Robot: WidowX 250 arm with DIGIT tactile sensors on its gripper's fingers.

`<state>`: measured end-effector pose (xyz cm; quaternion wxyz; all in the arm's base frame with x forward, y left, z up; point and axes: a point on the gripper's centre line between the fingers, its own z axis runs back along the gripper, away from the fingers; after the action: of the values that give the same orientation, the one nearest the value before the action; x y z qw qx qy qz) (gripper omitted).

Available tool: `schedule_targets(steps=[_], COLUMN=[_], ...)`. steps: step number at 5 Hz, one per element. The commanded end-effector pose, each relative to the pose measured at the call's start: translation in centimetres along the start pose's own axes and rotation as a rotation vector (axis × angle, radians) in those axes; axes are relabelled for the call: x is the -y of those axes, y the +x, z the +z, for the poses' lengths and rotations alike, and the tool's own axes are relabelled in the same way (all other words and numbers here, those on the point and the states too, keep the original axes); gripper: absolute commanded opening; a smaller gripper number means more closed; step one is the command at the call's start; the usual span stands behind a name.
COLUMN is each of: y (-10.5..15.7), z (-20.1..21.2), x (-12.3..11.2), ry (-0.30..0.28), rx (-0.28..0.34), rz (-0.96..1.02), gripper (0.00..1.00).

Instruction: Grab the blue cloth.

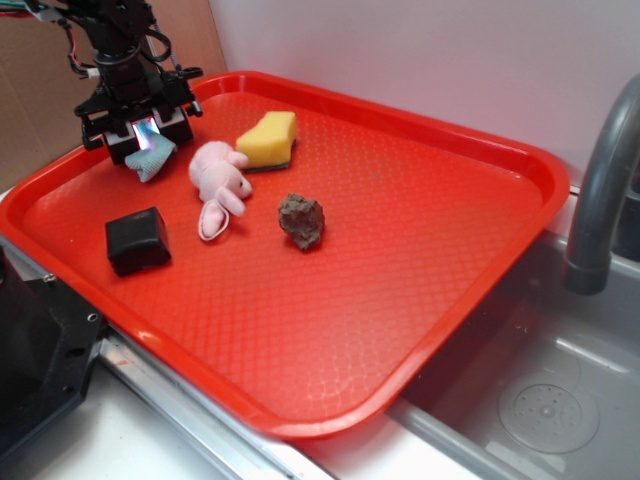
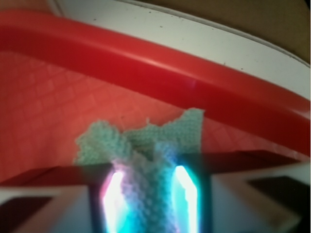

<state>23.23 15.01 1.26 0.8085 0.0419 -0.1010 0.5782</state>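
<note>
Teal terry fabric, the blue cloth (image 1: pixel 152 160), sits at the far left of the red tray (image 1: pixel 400 250), pinched between the lit pads of the end effector (image 1: pixel 147 133); the wrist view shows it bunched between them (image 2: pixel 146 160). Below lies a black block (image 1: pixel 137 240). Rightward come the pink bunny (image 1: pixel 220 180), yellow sponge (image 1: pixel 268 139), brown rock (image 1: pixel 301 220), then a grey faucet (image 1: pixel 600 190).

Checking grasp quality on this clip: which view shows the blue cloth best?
The wrist view: the blue cloth fills the centre, bunched between the two glowing fingers of the gripper, with its ragged edge spread on the red tray. The exterior view shows only a small teal scrap under the gripper.
</note>
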Motion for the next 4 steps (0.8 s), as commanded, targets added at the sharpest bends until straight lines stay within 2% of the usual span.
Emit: schedule_targets(steps=[1, 2, 4], y=[0.4, -2.2, -7.4], z=[5.4, 11.0, 18.7], x=[1.4, 3.3, 3.3], ry=[0.033, -0.065, -0.238], rx=[-0.098, -0.058, -0.162], rz=[-0.103, -0.266, -0.542], gripper=[0.00, 0.00, 0.00])
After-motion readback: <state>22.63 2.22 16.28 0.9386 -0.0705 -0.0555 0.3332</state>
